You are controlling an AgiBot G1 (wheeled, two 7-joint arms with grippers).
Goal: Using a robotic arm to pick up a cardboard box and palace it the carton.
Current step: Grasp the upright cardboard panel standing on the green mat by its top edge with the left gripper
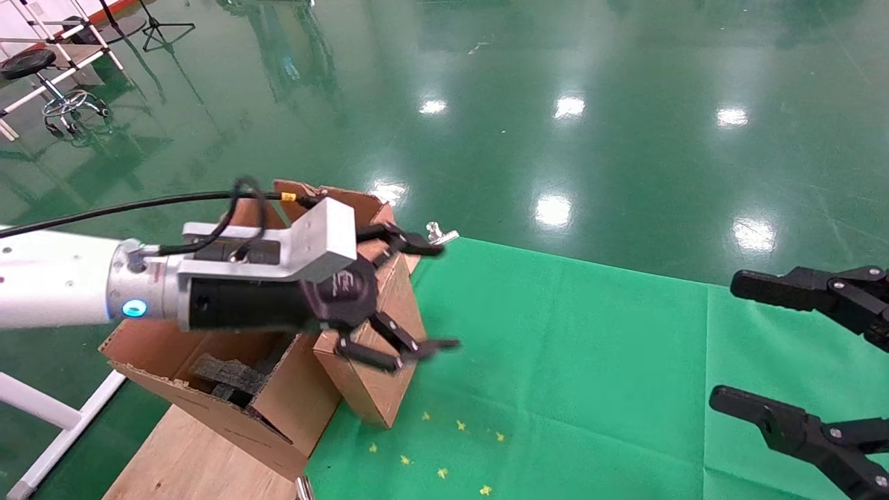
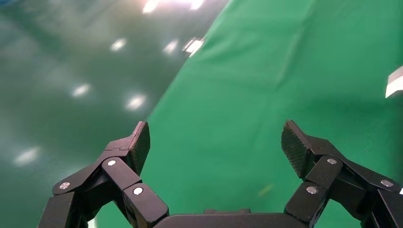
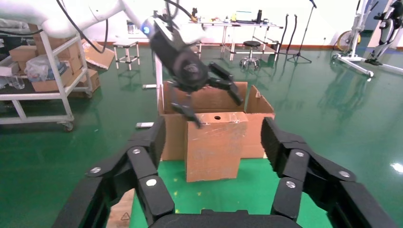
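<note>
Carton: we see the large brown corrugated carton (image 1: 229, 410) at eight o'clock, black foam pieces (image 1: 233, 378) inside.
Cardboard box: the small reddish-brown cardboard box (image 1: 378, 347) leans against its outer wall, on the green cloth (image 1: 555, 361).
Left gripper (image 1: 434, 295): spread, empty, above that box.
Right gripper (image 1: 722, 344): spread, at three o'clock.

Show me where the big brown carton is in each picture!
Head view: the carton sits lower left, partly behind the open left gripper.
Left wrist view: not in it; the left gripper, green mat and floor show.
Right wrist view: the carton stands in the middle, beyond the right gripper.
Shared landmark: the green mat.
</note>
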